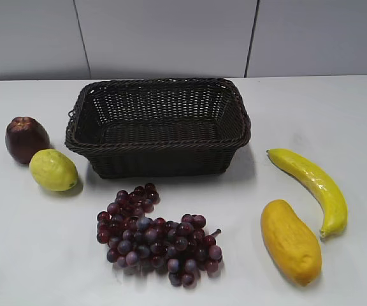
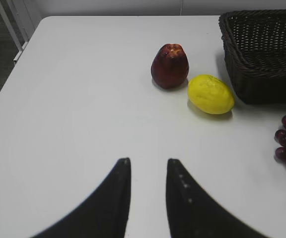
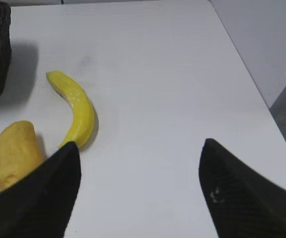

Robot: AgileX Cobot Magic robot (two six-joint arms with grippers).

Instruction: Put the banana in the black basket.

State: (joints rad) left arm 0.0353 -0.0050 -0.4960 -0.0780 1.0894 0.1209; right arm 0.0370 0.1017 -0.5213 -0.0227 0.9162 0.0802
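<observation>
White table [image 1: 336, 115] is under both of our grippers, and our right gripper [image 3: 138, 148] is spread wide and holds nothing, with the banana [image 3: 78, 106] lying ahead of it and to its left, well apart from the black basket [image 1: 158, 121]. Our left gripper [image 2: 148, 163] has only a small gap, holds nothing, and has the lemon [image 2: 210, 93] ahead to its right. We think our right gripper could grab the orange fruit [image 3: 14, 153] by mistake, because it lies just beside the banana.
</observation>
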